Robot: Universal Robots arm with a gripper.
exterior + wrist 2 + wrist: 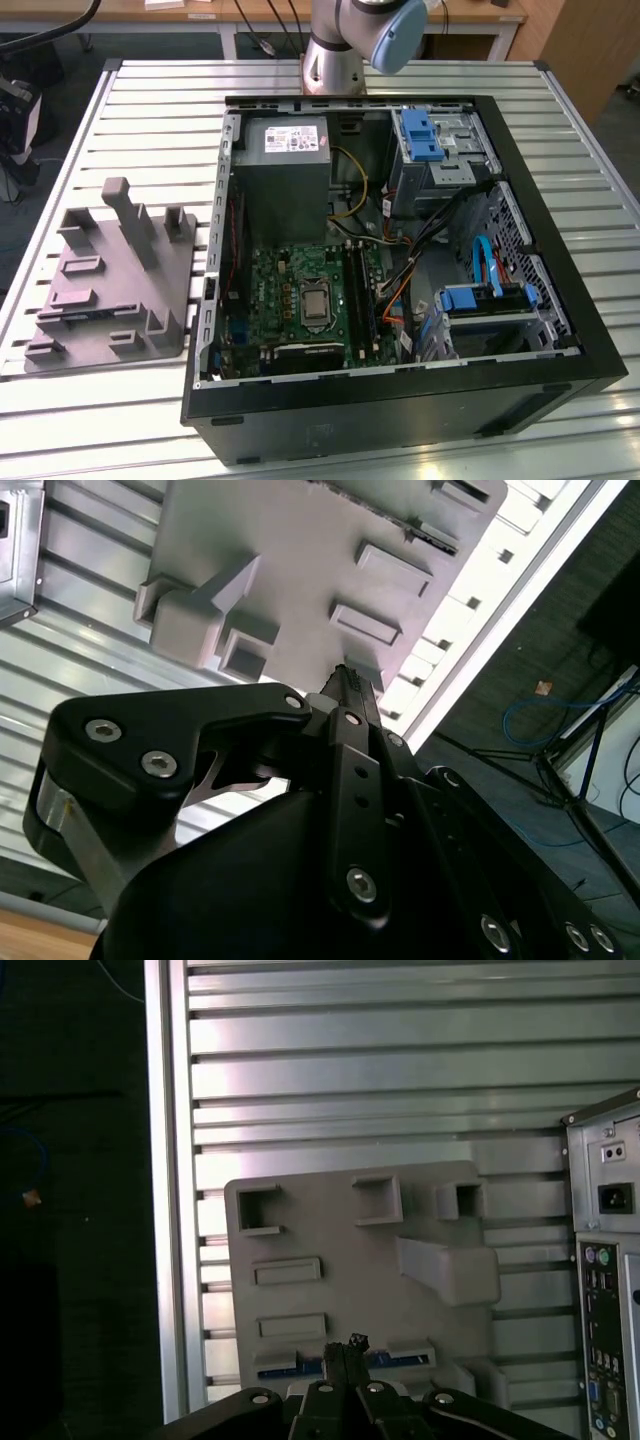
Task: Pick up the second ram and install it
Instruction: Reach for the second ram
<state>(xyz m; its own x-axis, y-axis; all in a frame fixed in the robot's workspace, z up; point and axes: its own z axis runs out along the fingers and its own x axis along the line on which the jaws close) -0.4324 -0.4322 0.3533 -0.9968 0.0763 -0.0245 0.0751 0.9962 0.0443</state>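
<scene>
- Held the gripper (346,1344) with its tips pressed together in the first wrist view, with nothing seen clamped between them.
- Hung it above the grey fixture block (420,1210), apart from it and roughly in line with the long slot at the end of the block away from the three square sockets.
- Found the second ram (400,1360) lying lengthwise in that slot, dark with a bluish sheen, untouched and not yet lifted.
- Judged the pick-up not done, and the install wholly left to do.
- Saw the fixture block resting on the slatted metal surface (400,1060), just beside the open computer case (400,410).
- Noted, further off in the exterior view, the motherboard (300,290) lying exposed inside the case, with long dark memory slots (358,290) beside the processor socket.
- Could not tell whether any stick sat in those slots.
</scene>
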